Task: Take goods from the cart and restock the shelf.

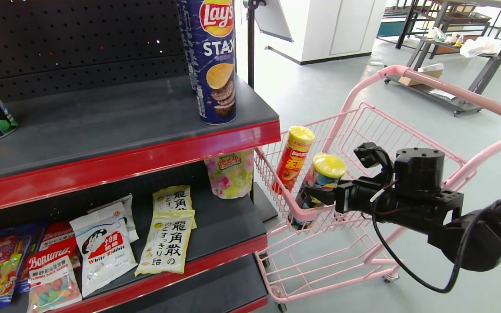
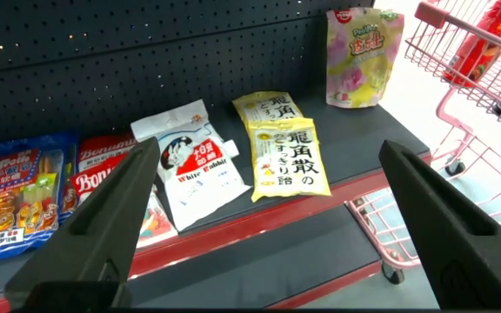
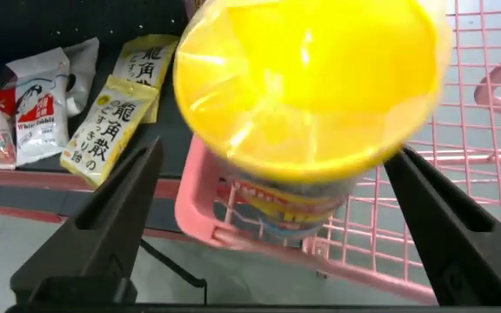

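fingers (image 3: 103, 235) spread astride yellow-lidded can (image 3: 311, 78)

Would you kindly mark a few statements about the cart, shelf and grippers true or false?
1. A red can and a dark can, yellow-lidded, are in the pink cart: true.
2. The right gripper is shut on the red can: false; it is open, fingers either side of the dark can.
3. A tall blue can stands upright on the upper shelf: true.
4. The left gripper holds a sweets bag: false; it is open and empty, facing the lower shelf.
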`<state>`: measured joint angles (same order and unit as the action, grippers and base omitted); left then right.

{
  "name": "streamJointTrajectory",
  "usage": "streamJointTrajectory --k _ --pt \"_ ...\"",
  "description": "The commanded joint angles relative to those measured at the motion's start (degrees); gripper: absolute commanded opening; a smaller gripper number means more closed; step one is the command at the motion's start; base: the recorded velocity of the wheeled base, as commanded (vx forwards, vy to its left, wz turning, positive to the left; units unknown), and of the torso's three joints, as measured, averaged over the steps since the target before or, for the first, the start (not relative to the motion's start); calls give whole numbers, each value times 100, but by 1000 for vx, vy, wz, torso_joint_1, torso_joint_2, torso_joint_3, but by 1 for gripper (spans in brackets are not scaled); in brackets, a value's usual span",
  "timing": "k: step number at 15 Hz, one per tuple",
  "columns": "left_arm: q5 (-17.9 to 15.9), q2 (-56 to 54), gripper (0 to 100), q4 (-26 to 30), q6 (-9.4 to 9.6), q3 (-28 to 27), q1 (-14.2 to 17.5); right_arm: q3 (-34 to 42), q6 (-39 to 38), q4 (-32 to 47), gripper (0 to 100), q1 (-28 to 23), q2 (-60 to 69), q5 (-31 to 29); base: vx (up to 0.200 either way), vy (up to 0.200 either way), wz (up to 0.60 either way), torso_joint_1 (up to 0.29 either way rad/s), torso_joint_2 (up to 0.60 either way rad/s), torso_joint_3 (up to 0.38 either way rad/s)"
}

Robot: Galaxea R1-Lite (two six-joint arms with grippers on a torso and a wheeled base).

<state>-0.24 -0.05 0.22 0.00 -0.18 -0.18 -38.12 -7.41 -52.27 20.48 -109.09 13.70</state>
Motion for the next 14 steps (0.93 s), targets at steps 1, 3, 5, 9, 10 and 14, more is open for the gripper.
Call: streamJointTrajectory --k 1,3,5,9,10,14 --pt "-2 5 100 4 0 1 1 -187 -6 -178 100 9 -429 18 0 0 0 0 0 0" --pt "-2 5 100 -4 9 1 1 -187 -6 -345 100 -9 -613 18 0 0 0 0 0 0" --pt "-2 5 100 -4 9 1 1 -240 -15 -600 100 -9 -850 10 0 0 0 0 0 0" --pt "-2 5 100 -4 9 1 1 -345 -23 -705 0 -9 -1035 10 0 0 0 0 0 0" --pt "-2 5 100 -4 9 1 1 -433 -76 -714 0 0 -1061 27 0 0 0 0 0 0" --pt "-2 5 100 -4 9 1 1 -530 -76 -705 0 0 -877 1 0 0 0 0 0 0"
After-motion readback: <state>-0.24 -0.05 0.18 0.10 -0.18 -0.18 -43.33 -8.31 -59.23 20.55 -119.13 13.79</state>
